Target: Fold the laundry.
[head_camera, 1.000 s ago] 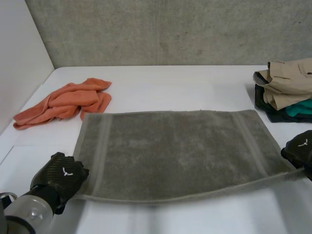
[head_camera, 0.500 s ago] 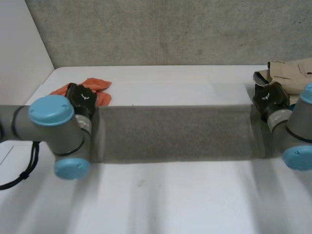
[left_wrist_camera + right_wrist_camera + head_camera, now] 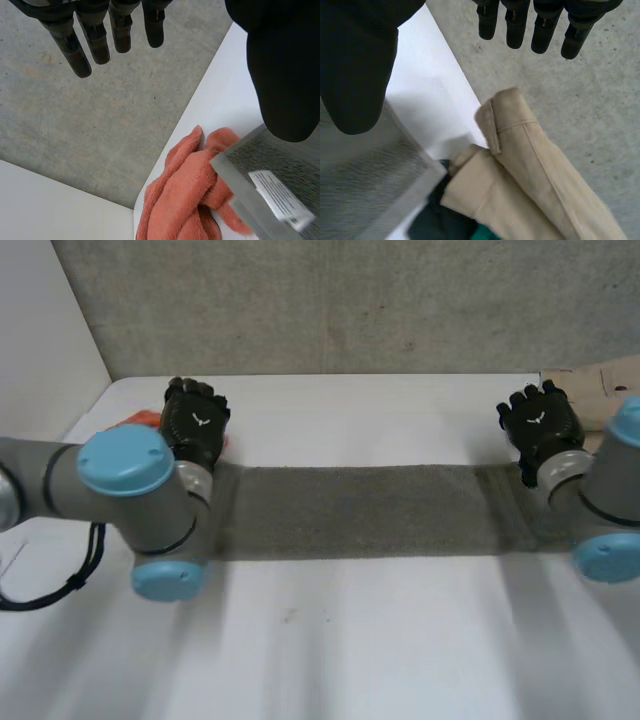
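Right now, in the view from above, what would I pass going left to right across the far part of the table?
left hand → grey towel, stretched flat between the two hands → right hand → beige garment at the table's edge.

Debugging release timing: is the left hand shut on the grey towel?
No, in the left wrist view the left hand has straight fingers far from its thumb, and the grey towel is not between them.
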{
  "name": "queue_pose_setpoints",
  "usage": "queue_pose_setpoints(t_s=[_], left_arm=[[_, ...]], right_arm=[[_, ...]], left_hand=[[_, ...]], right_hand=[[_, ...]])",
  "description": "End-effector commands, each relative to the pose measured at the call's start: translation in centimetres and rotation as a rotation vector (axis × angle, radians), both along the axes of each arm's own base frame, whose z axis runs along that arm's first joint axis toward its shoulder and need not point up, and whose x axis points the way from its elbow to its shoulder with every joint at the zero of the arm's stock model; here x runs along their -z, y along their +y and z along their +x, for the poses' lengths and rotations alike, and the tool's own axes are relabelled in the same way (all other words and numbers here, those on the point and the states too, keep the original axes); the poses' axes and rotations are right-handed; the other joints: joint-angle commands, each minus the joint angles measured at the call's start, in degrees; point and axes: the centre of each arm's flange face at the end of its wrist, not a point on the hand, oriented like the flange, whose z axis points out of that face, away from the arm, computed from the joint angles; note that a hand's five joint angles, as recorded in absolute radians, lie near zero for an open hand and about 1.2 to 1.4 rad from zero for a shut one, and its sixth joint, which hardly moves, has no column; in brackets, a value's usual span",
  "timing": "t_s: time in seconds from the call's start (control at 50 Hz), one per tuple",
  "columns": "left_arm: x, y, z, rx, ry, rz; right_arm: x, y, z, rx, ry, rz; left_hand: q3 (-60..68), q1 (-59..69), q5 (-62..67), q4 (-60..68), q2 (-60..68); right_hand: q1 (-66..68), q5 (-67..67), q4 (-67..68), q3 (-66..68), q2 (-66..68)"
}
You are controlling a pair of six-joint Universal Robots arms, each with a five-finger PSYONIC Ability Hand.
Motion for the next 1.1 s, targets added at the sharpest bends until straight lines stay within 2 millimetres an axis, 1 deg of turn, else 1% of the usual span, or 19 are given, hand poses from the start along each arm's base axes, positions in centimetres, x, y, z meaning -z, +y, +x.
queue_pose_setpoints(t_s=[0.02,0.04,0.1,0.14,0.24,0.28,0.34,0.44,0.5,0.58,0.64,0.72,0.82,0.9,0.96,1.0,1.02,1.04,1.1], left_arm=[[-1.0,4.2,1.9,0.036,0.061,0.055],[-1.0,4.6,2.0,0.043,0.071,0.061],[-0.8,6.0,2.5,0.067,0.11,0.078],[-0.7,6.4,2.7,0.069,0.124,0.077],[0.0,7.2,3.1,0.074,0.143,0.056],[0.1,7.3,3.1,0.074,0.146,0.049],[0.1,7.2,3.1,0.074,0.15,0.037],[0.1,7.2,3.1,0.077,0.153,0.035],[0.1,7.3,3.1,0.077,0.152,0.037],[0.1,7.3,3.1,0.077,0.152,0.037],[-0.1,7.3,3.2,0.074,0.156,0.033],[-0.7,7.5,3.3,0.075,0.164,0.019],[-1.3,7.8,3.4,0.08,0.172,0.005],[-1.4,7.8,3.3,0.081,0.173,0.003],[-1.3,7.8,3.4,0.08,0.171,0.006],[-1.3,7.9,3.4,0.08,0.171,0.006],[-1.3,7.9,3.4,0.08,0.173,0.006],[-1.3,7.9,3.4,0.08,0.173,0.006],[-1.6,8.0,3.5,0.082,0.175,0.001]], right_arm=[[-0.5,3.0,-2.6,-0.005,-0.07,0.188],[-0.2,3.4,-3.5,0.009,-0.077,0.235],[0.4,4.2,-4.3,0.019,-0.081,0.305],[0.8,4.9,-5.1,0.018,-0.087,0.356],[1.8,5.3,-6.6,0.017,-0.112,0.403],[1.9,5.2,-6.9,0.003,-0.124,0.397],[2.3,4.8,-7.4,0.006,-0.131,0.394],[4.0,3.7,-7.9,0.019,-0.132,0.379],[4.4,3.2,-8.0,0.021,-0.131,0.365],[5.2,2.7,-8.2,0.03,-0.119,0.362],[5.2,2.2,-8.9,0.087,-0.103,0.358],[5.0,2.0,-12.0,0.267,-0.072,0.355],[2.0,2.1,-15.8,0.365,0.033,0.27],[1.3,1.9,-17.9,0.395,0.123,0.244],[1.2,1.9,-17.9,0.383,0.125,0.241],[1.3,2.2,-16.9,0.324,0.097,0.248],[1.5,2.4,-16.2,0.285,0.074,0.253],[1.8,2.8,-14.6,0.193,0.013,0.269],[2.1,3.6,-12.7,0.061,-0.097,0.3]], left_hand=[[-2.1,-0.8,-2.7,-1.5,-1.7],[-2.1,-0.8,-2.7,-1.5,-1.7],[-2.1,-0.8,-2.7,-1.5,-1.7],[-2.1,-0.8,-2.7,-1.5,-1.7],[-2.1,-0.8,-2.7,-1.5,-1.7],[-2.1,-0.8,-2.6,-1.5,-1.7],[-2.1,-0.8,-2.7,-1.5,-1.7],[-2.1,-0.8,-2.6,-1.5,-1.7],[-2.1,-0.8,-2.6,-1.5,-1.7],[-2.1,-0.8,-2.7,-1.5,-1.7],[-2.1,-0.8,-2.7,-1.5,-1.7],[-2.1,-0.8,-2.7,-1.5,-1.7],[-2.1,-0.8,-2.7,-1.5,-1.7],[-2.1,-0.8,-2.7,-1.5,-1.7],[-2.1,-0.8,-2.7,-1.5,-1.7],[-2.1,-0.8,-2.7,-1.5,-1.7],[-2.1,-0.8,-2.7,-1.5,-1.7],[-2.1,-0.8,-2.7,-1.5,-1.7],[-2.1,-0.8,-2.7,-1.5,-1.7]], right_hand=[[-3.3,-2.5,-2.2,-2.5,-2.3],[-3.3,-2.5,-2.2,-2.5,-2.3],[1.8,2.6,2.9,2.6,2.8],[5.7,6.5,6.8,6.5,6.7],[10.8,11.5,11.8,11.5,11.7],[16.0,16.7,17.0,16.7,16.9],[16.8,17.6,17.9,17.6,17.8],[20.8,21.6,21.9,21.6,21.8],[26.2,27.0,27.3,27.0,27.2],[66.6,67.4,67.7,67.4,67.6],[66.7,67.5,67.8,67.5,67.7],[66.7,67.5,67.8,67.5,67.7],[66.7,67.5,67.8,67.5,67.7],[66.7,67.5,67.8,67.5,67.7],[66.7,67.5,67.8,67.5,67.7],[44.4,45.1,45.4,45.1,45.3],[37.8,38.5,38.8,38.5,38.7],[32.2,32.9,33.2,33.0,33.2],[24.9,25.7,26.0,25.7,25.9]])
